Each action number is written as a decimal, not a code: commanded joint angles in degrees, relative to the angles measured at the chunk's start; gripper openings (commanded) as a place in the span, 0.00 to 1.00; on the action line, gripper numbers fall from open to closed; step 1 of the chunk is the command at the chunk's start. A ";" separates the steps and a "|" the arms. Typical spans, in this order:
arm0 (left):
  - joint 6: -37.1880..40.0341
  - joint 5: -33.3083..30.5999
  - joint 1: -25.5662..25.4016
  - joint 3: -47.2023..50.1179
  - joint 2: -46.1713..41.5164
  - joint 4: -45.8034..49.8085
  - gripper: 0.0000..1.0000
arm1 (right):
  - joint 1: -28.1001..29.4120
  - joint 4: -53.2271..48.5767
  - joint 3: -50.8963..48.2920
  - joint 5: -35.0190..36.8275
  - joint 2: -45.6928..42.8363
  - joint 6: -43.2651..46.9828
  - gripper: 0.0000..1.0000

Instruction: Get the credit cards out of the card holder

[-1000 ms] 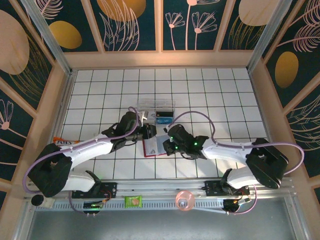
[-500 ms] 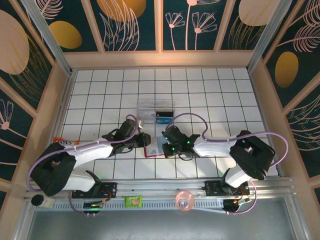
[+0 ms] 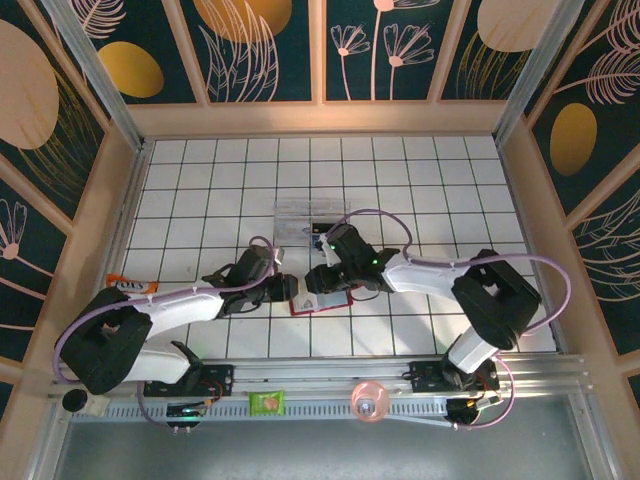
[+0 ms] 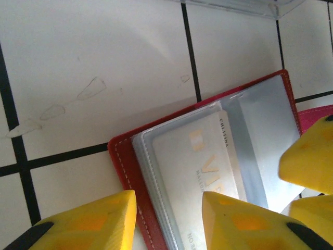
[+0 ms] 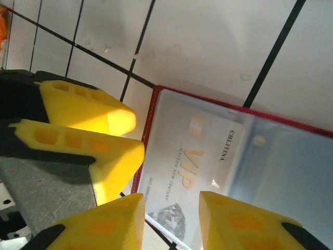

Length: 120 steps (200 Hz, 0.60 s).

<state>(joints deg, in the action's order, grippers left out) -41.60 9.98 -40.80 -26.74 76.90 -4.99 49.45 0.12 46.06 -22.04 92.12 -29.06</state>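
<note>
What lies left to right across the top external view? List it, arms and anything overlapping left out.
orange packet → green packet → card holder → pink roll

bright, even light from above — the close wrist views go soft at their near edge

the top external view is sharp and evenly lit: the white tiled table (image 3: 200, 180) is bright, shadows under the arms are faint, a warm glow sits on the wooden back rim (image 3: 320, 118), and straight rails lean outward toward the corners. in the left wrist view the left gripper (image 4: 169, 208) is out of focus, its yellow fingers (image 4: 83, 221) smeared, and the card holder (image 4: 122, 156) has a white glare patch on its clear sleeve (image 4: 278, 192). in the right wrist view the right gripper (image 5: 171, 208) blurs likewise — the print on the card (image 5: 197, 161) stays readable.
</note>
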 commanded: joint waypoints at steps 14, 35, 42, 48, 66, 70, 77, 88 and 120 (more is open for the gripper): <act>-0.79 0.81 0.33 1.42 -0.27 -2.41 0.39 | -0.58 0.85 2.00 -3.45 2.26 -0.96 0.38; -0.80 1.40 0.28 1.52 0.12 -3.17 0.39 | -0.52 0.41 2.28 -3.41 3.40 -1.09 0.38; -0.76 1.43 0.28 1.41 0.29 -3.18 0.39 | -0.58 0.11 2.31 -3.00 3.72 -1.22 0.38; -0.75 1.43 0.28 1.35 0.41 -3.26 0.39 | -0.58 -0.11 2.27 -2.55 3.84 -1.18 0.38; -0.63 1.54 0.32 1.25 0.91 -3.44 0.38 | -0.56 0.36 1.93 -2.74 4.04 -1.34 0.38; -0.62 1.54 0.30 1.25 0.95 -3.44 0.38 | -0.46 0.45 1.85 -2.82 4.04 -1.27 0.38; -0.62 1.66 0.29 1.17 1.20 -3.60 0.38 | -0.43 0.59 1.84 -2.88 4.06 -1.26 0.38; -0.62 1.71 0.29 1.11 1.41 -3.62 0.37 | -0.41 0.67 1.84 -2.98 4.19 -1.13 0.38; -0.66 1.71 0.30 1.04 1.41 -3.71 0.36 | -0.07 0.81 1.92 -3.53 4.81 -0.82 0.38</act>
<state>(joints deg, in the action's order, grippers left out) -41.82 10.68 -40.80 -25.69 77.87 -7.49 49.21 0.21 46.89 -24.16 95.81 -29.54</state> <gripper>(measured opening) 0.364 0.377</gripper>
